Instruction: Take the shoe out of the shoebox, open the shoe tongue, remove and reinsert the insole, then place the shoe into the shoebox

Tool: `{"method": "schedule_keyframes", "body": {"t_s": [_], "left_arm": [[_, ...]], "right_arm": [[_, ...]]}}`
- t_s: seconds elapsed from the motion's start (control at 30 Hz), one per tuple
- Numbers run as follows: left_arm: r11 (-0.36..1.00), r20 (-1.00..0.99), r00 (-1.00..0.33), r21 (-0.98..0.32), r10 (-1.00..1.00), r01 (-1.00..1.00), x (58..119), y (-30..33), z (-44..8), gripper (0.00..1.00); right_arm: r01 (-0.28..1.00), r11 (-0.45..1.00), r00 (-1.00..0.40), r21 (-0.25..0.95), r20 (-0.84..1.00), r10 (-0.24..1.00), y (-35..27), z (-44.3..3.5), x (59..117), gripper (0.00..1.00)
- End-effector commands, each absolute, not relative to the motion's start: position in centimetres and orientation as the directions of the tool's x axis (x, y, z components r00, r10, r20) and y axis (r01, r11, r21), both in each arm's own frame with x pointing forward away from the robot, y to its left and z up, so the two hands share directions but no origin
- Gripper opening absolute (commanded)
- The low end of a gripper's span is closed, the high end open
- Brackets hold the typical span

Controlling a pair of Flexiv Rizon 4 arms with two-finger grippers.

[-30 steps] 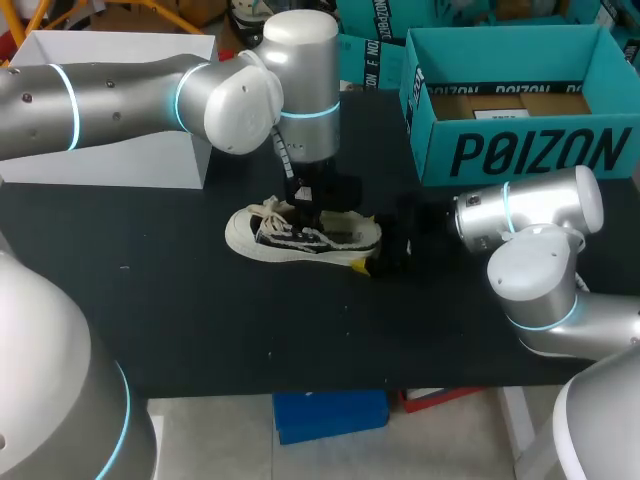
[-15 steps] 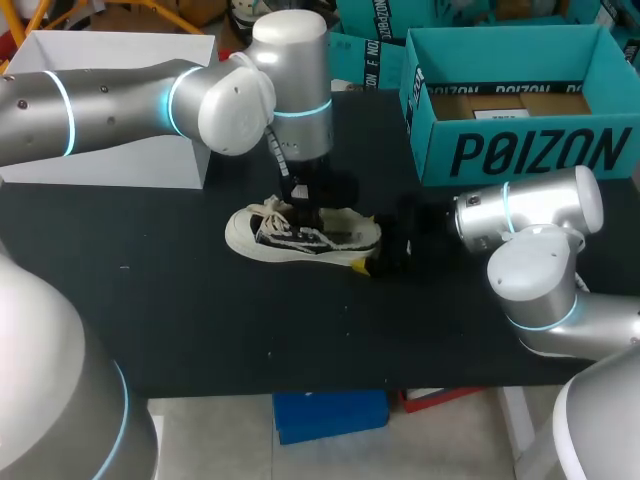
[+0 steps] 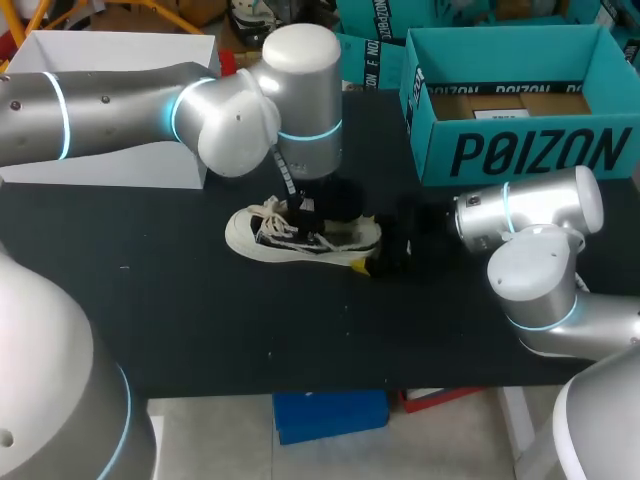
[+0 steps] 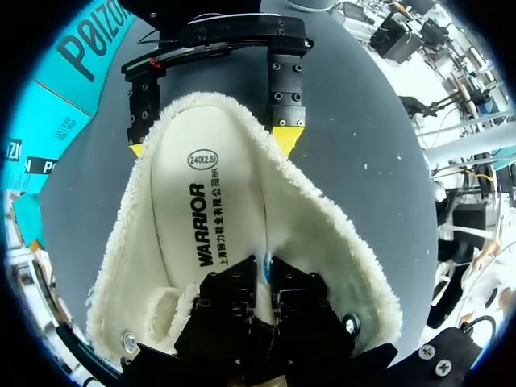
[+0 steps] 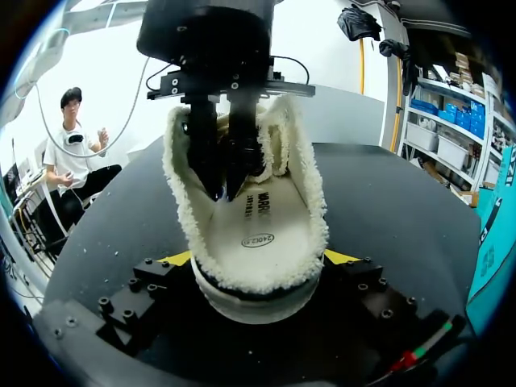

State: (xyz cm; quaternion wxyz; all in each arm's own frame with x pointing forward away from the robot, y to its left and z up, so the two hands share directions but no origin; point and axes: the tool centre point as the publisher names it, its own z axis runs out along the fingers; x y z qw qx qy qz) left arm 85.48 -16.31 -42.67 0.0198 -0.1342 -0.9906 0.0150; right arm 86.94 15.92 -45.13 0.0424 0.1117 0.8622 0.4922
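On the counter (image 3: pixel 200 330), the shoe (image 3: pixel 300 238) is clamped at the heel by the right tool (image 5: pixel 260 258), its insole (image 4: pixel 201 210) pinched by the left tool (image 4: pixel 262 278); that thin pinch could be lost if pulled sharply.

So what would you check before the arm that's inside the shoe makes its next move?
1. Shoe steadied: the right gripper has a yellow tip against each side of the heel. Ok.
2. Shoe upright on the table, opening facing up. Ok.
3. Left gripper down inside the shoe, over the insole. Ok.
4. Hold on the insole: the left gripper's fingers sit close together, but what they pinch is hidden. Cannot tell.
5. Insole lying flat in the shoe, not lifted. Ok.
6. Shoebox open and standing apart from the shoe. Ok.
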Motion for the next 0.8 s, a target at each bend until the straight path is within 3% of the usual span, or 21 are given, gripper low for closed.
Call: {"method": "schedule_keyframes", "body": {"t_s": [0.03,0.2,0.47,0.8], "left_arm": [[0.97,-0.205,-0.949,0.08,0.24,0.228,83.0,-16.6,-51.6,0.11],[0.963,-0.274,-0.928,0.159,0.253,0.216,83.3,-16.4,-54.3,0.15],[0.96,-0.333,-0.908,0.197,0.255,0.198,85.4,-15.5,-58.3,0.09],[0.973,-0.466,-0.863,0.199,0.195,0.113,89.4,-14.0,-59.8,0.17]], "right_arm": [[0.155,0.492,-0.971,0.857,0.039,0.238,16.4,-45.7,87.1,0.0],[0.155,0.492,-0.971,0.857,0.039,0.238,16.4,-45.7,87.1,0.0],[0.155,0.492,-0.971,0.857,0.039,0.238,16.4,-45.7,87.1,0.0],[0.155,0.492,-0.971,0.857,0.039,0.238,16.4,-45.7,87.1,0.0]]}}
